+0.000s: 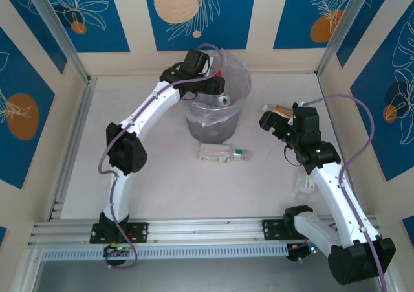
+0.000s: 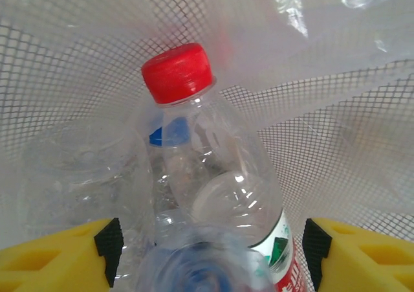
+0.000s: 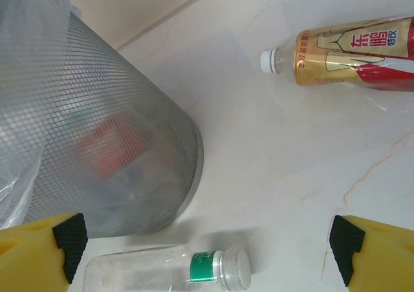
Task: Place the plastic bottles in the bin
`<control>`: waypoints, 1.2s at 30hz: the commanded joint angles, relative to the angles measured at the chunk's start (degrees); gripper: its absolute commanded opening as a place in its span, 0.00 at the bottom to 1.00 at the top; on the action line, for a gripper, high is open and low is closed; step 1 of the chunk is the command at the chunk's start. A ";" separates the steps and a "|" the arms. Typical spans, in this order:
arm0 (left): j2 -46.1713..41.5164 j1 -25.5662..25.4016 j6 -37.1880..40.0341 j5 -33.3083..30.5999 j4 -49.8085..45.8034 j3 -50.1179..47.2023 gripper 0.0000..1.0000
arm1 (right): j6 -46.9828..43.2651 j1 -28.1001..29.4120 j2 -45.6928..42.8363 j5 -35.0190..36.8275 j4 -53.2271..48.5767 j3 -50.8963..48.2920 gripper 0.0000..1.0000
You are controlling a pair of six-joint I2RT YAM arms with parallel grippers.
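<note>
The grey mesh bin (image 1: 207, 127), lined with a clear bag, stands at the middle back. My left gripper (image 1: 217, 90) hangs over its mouth. In the left wrist view my left gripper (image 2: 213, 248) is open. A clear red-capped bottle (image 2: 213, 169) lies just below it among other bottles in the bin, clear of both pads. Another clear bottle with a green neck band (image 1: 220, 153) (image 3: 168, 272) lies on the table in front of the bin. My right gripper (image 1: 275, 120) (image 3: 207, 243) is open to the right of it. A gold-labelled bottle (image 3: 349, 52) (image 1: 279, 109) lies further back.
One more clear bottle (image 1: 304, 185) lies beside my right arm's forearm. The bin's wall (image 3: 97, 143) stands close on the left of my right gripper. Aluminium posts and walls (image 1: 74, 65) frame the table on three sides.
</note>
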 commanded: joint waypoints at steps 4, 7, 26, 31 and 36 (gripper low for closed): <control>-5.27 -0.89 -1.84 5.12 0.21 1.03 0.77 | 1.98 -0.24 0.32 0.14 -0.58 -2.41 1.00; -6.97 -0.97 -2.34 5.81 1.73 -0.68 0.78 | 2.54 -0.27 0.31 0.99 -0.90 -3.08 0.99; -21.87 -1.01 -3.99 11.04 11.26 -16.47 0.99 | 19.22 -0.07 3.64 -6.04 6.58 -11.39 1.00; -28.29 -1.01 -5.18 11.88 15.18 -24.58 0.99 | 26.35 -0.01 5.07 -6.51 5.77 -12.02 0.99; -37.13 -0.97 -4.62 8.01 20.13 -35.35 0.99 | 35.98 0.32 6.28 -7.19 3.96 -12.55 0.99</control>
